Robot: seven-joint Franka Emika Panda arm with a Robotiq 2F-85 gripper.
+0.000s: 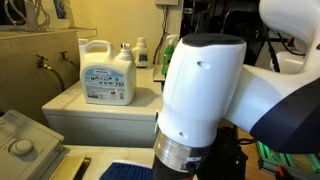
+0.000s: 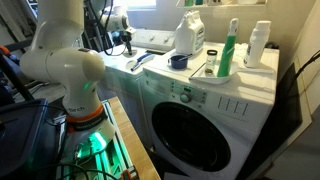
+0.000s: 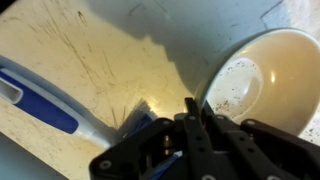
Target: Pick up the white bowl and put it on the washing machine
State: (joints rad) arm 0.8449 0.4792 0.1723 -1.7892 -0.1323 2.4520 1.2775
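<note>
The white bowl [image 3: 268, 78] lies at the right of the wrist view on a scratched cream surface, with dark specks inside. My gripper [image 3: 190, 108] has its fingers drawn close together, pinching the bowl's near left rim. In an exterior view the gripper [image 2: 126, 42] is low behind the arm, and the bowl is hidden there. The washing machine [image 2: 248, 88] is a white front loader with a flat top. It also shows in an exterior view [image 1: 75, 102] under the jug.
A detergent jug [image 2: 190, 35] [image 1: 107, 72], a green bottle [image 2: 230, 52], a white bottle [image 2: 259, 45] and a small dark blue bowl [image 2: 178, 62] stand on the machine's top. A blue and white brush [image 3: 45, 105] lies next to the bowl. A greyish unit with a knob [image 1: 20, 142] is nearby.
</note>
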